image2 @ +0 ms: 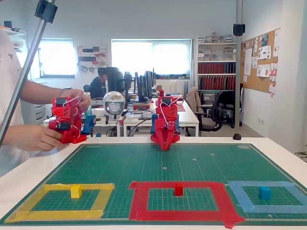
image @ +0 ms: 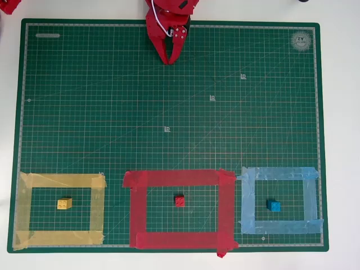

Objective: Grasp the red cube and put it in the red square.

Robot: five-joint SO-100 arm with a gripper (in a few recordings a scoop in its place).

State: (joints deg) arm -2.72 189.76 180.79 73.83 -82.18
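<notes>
The red cube [image: 179, 201] [image2: 178, 189], a tiny studded block, sits on the green mat inside the red square [image: 140, 208] [image2: 139, 201], a frame of wide red tape at the mat's near edge. My red gripper [image: 169, 61] [image2: 164, 147] rests at the far edge of the mat, well away from the cube, pointing toward the mat with its fingers together and nothing between them.
A yellow block [image: 64, 203] [image2: 76, 191] lies inside a yellow tape frame [image: 22, 211] on the left. A blue block [image: 273, 206] [image2: 264, 192] lies inside a light blue tape frame [image: 247, 202] on the right. The green cutting mat [image: 169, 112] spreads between gripper and frames.
</notes>
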